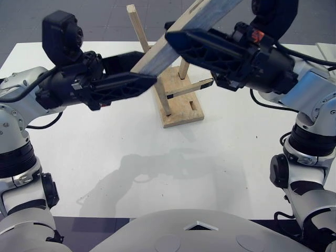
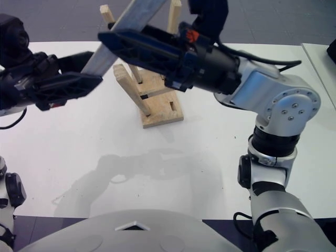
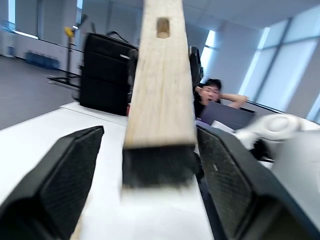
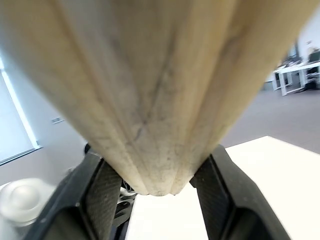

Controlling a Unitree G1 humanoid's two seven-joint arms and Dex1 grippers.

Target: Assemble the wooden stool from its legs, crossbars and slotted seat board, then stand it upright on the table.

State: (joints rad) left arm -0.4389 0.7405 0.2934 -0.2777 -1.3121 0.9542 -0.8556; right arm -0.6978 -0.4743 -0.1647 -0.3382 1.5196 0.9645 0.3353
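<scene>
A long wooden leg piece (image 1: 173, 39) with a peg hole (image 3: 162, 27) hangs slanted above the table. My right gripper (image 1: 178, 42) is shut on its middle, both pads (image 4: 102, 190) pressing the wood. My left gripper (image 1: 148, 67) is open, its fingers (image 3: 65, 185) straddling the piece's lower end with gaps on both sides. Behind them the slotted seat board (image 1: 181, 110) lies flat on the table. Three legs stand in it, and a crossbar (image 1: 190, 87) sticks out sideways.
The white table (image 1: 157, 157) stretches bare from the seat board to its near edge. A second white table (image 1: 328, 50) borders the far right. Dark floor lies beyond the far edge.
</scene>
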